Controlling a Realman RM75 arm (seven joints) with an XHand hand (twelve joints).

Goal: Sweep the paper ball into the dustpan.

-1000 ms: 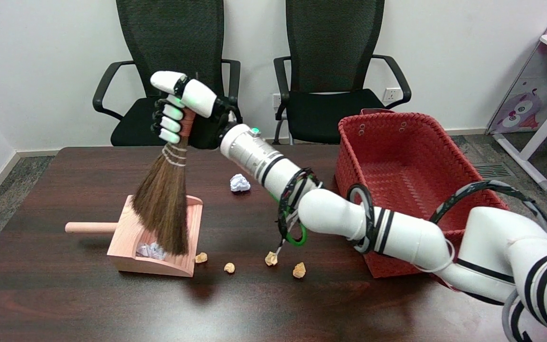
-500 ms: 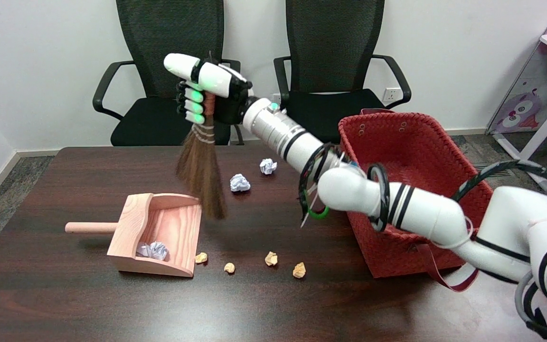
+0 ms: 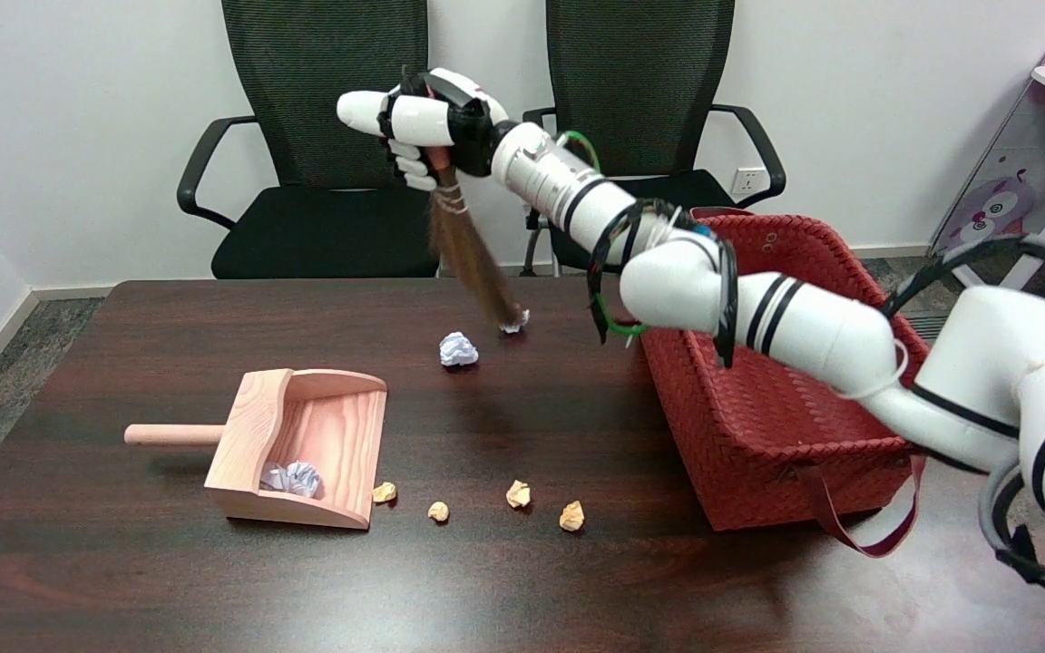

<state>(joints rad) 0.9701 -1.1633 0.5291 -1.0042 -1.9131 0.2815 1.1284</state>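
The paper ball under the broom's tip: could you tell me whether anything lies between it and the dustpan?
Yes: another white paper ball lies on the table roughly along the line from the far paper ball to the dustpan. The broom would probably push both together.

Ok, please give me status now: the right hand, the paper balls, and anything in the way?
Right hand holds broom, bristle tips at far paper ball. Second paper ball loose on table; one already in dustpan. Path to dustpan has second ball in it.

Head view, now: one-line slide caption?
Right hand holds the broom with its tip at the far paper ball; one ball already lies in the wooden dustpan.
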